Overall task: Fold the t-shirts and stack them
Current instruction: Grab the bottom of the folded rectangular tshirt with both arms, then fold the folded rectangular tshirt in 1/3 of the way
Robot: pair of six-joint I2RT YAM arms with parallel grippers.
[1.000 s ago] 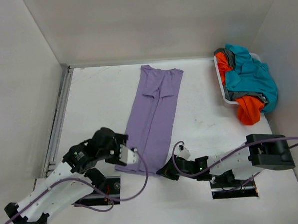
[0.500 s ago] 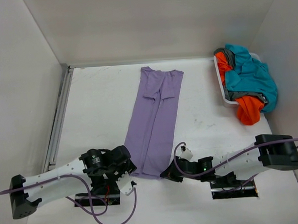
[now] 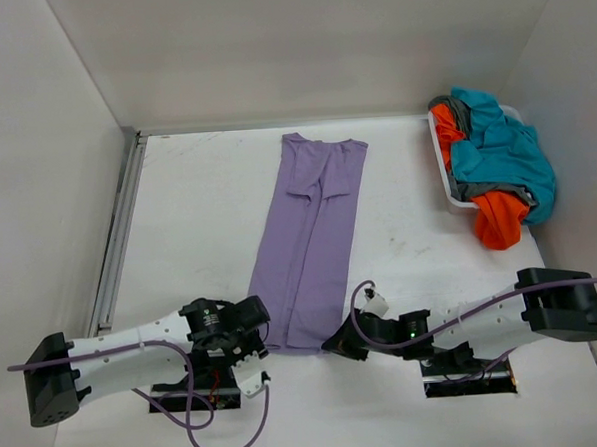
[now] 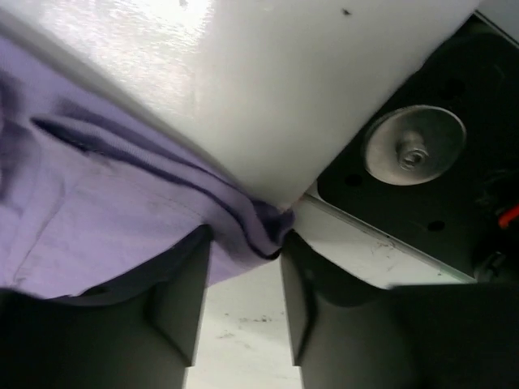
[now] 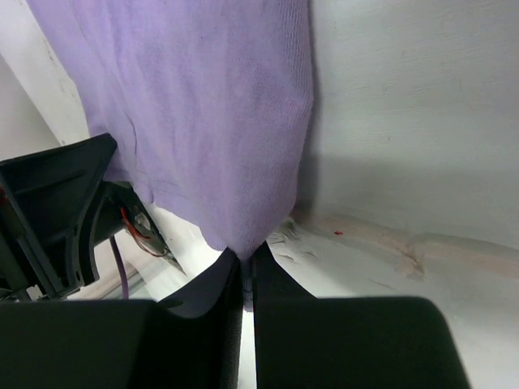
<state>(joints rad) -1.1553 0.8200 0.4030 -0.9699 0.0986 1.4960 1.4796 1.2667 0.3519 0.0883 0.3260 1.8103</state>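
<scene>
Both arms lie low, forearms stretched inward toward each other. The left claw (image 3: 263, 337) points right, its fingers (image 4: 182, 300) standing apart with a gap between them. The right claw (image 3: 335, 343) points left, its jaws pressed almost together, pinching the near hem of the lavender t-shirt (image 3: 309, 233).

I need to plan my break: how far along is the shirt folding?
Done: the lavender shirt lies folded lengthwise into a narrow strip. In hand: the right tool is shut on its near right corner; the left tool straddles the near left corner, grip unclear. Left: the crosswise fold, plus the teal shirt, orange shirt and grey shirt heaped in the basket. Nothing stacked yet.
</scene>
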